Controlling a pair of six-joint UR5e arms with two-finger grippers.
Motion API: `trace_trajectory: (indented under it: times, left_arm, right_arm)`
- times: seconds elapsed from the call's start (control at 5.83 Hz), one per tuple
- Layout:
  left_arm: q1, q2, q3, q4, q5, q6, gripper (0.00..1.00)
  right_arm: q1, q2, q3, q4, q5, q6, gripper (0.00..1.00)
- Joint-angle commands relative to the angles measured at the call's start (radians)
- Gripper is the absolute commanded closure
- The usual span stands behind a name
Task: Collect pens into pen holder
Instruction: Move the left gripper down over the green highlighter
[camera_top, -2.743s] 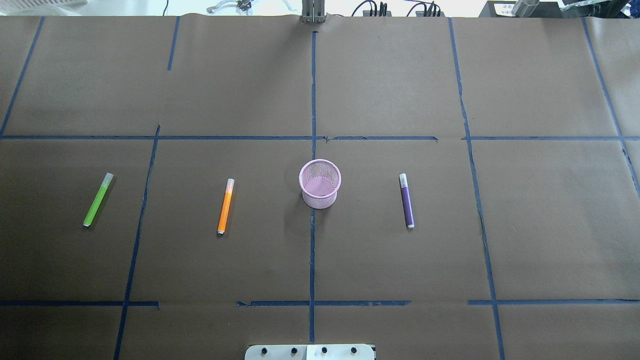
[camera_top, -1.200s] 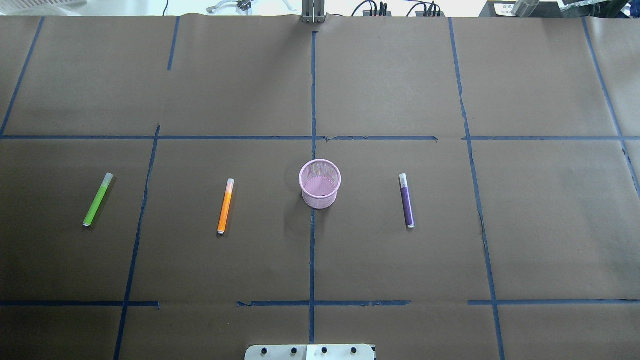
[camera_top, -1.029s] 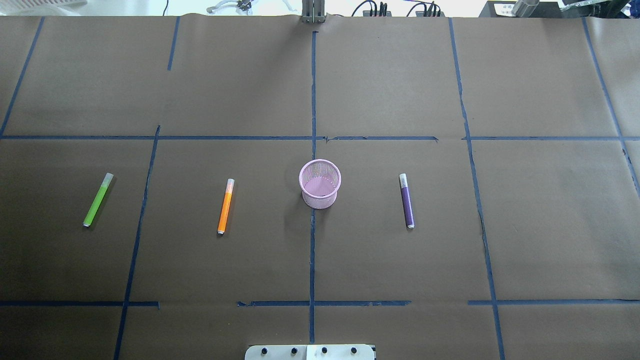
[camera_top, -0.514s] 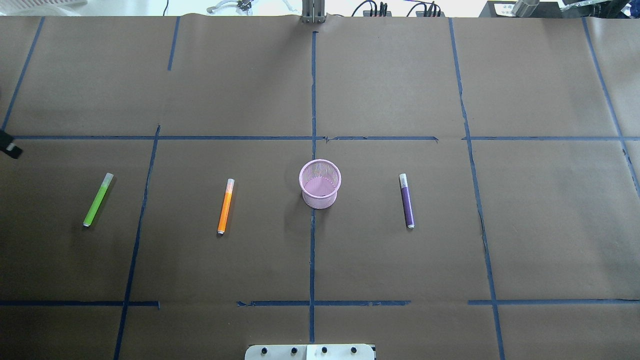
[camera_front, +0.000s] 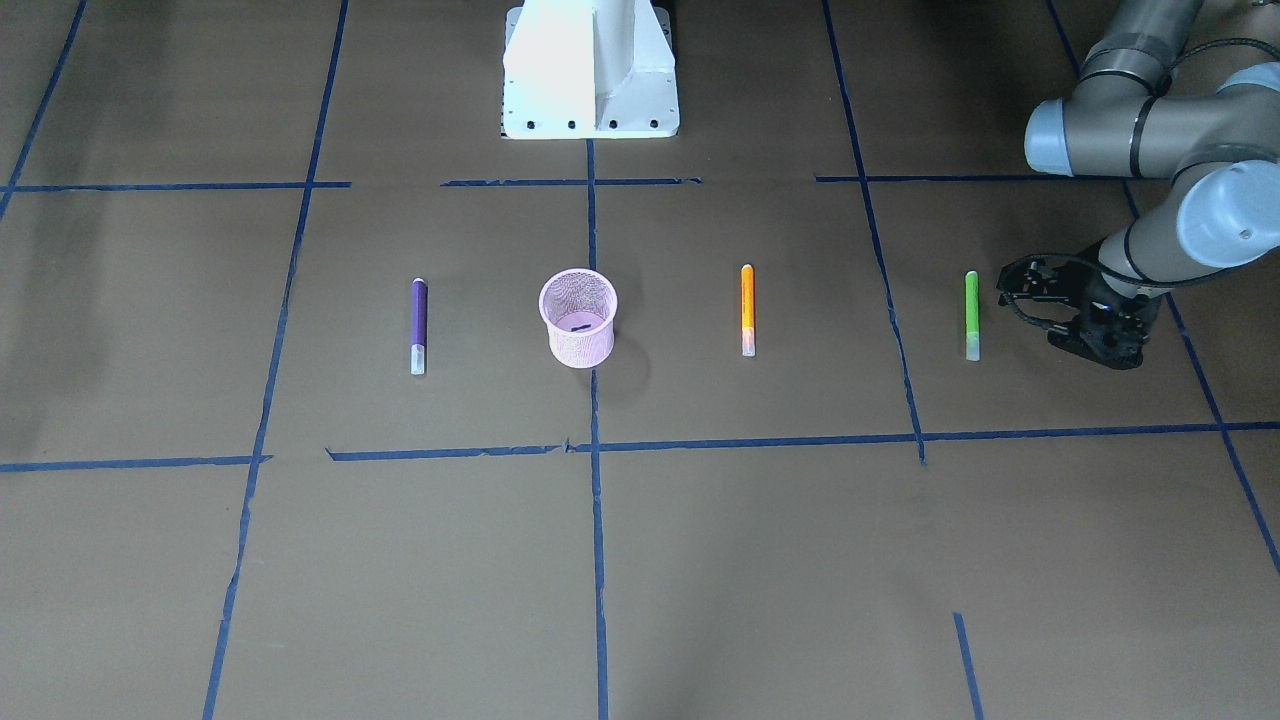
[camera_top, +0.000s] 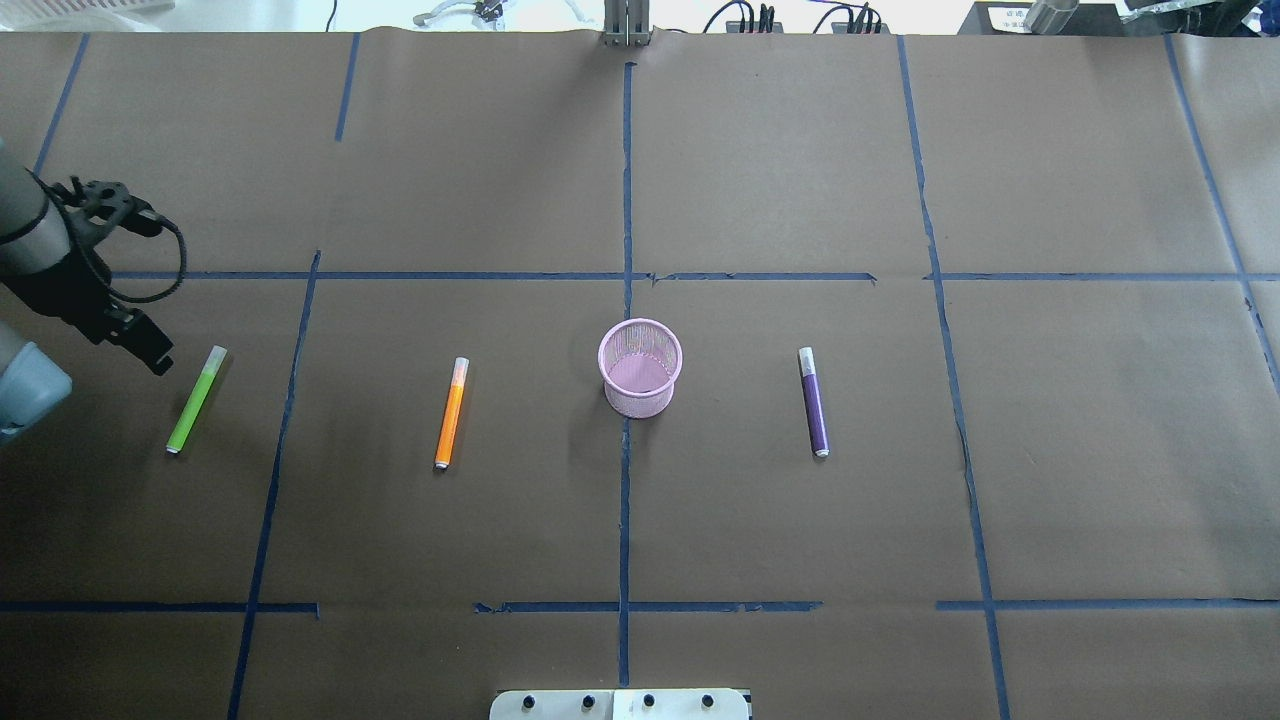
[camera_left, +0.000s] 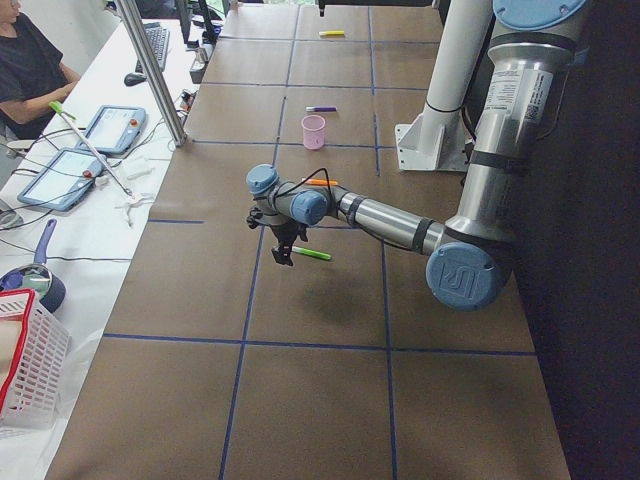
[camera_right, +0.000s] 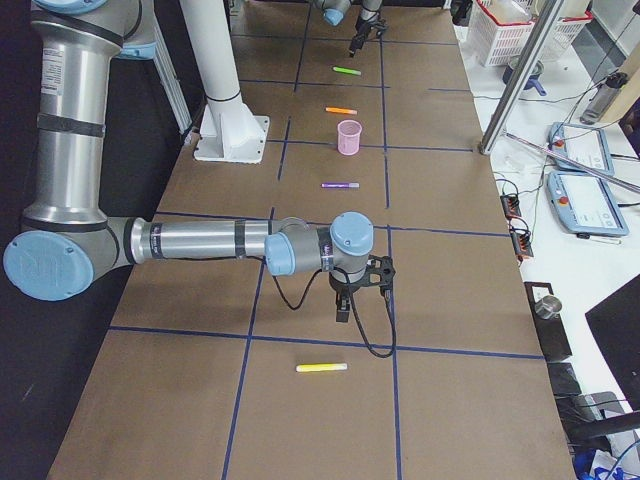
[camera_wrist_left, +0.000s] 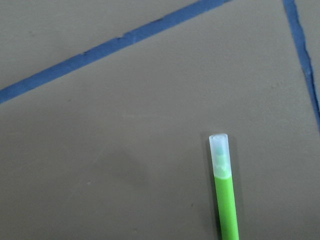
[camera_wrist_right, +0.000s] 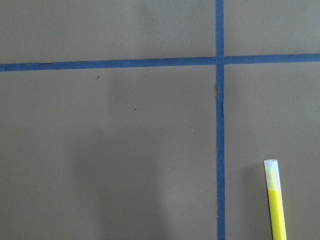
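pen holder (camera_top: 640, 400): pink mesh cup, upright on the centre tape line (camera_top: 624, 520) of the brown-papered table (camera_top: 800, 150). We place it between the orange and purple pens, apart from both.
green pen (camera_top: 196, 399): flat on the paper at the robot's far left, slightly tilted, pale cap end away from the robot's base.
orange pen (camera_top: 451, 412): flat, between the green pen and the pen holder, well apart from each. Cap end away from the base.
purple pen (camera_top: 813, 401): flat, on the robot's right of the pen holder, cap end away from the base. All three pens lie outside the cup.
left gripper (camera_top: 152, 354): over the table, just beside the green pen's cap end on its outer side, not touching it. Its wrist view shows us that cap end low and right of centre. It is open.
right gripper (camera_right: 343, 308): seen mainly from the table's right end, pointing down over the brown paper, well apart from the three pens and the cup. It is open.
yellow pen (camera_right: 322, 368): flat, near the right gripper but apart from it — its cap end sits in the lower right of the right wrist view.
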Motion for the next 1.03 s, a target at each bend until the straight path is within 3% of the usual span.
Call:
trace_trajectory:
  times: [0.0,0.34,0.86]
  left_arm:
    - [0.034,-0.063,0.076,0.04,0.008,-0.001,0.08]
    - [0.036,-0.066,0.076,0.087,-0.1,-0.001,0.15]
    - [0.088,-0.076,0.074,0.084,-0.082,-0.064,0.18]
  right_arm:
    - [0.0,-0.004,-0.001,-0.001,0.0,0.0,0.0]
    - [0.0,-0.004,-0.004,-0.001,0.0,0.002,0.0]
    - [0.0,-0.004,-0.018,-0.001,0.002,-0.001,0.0]
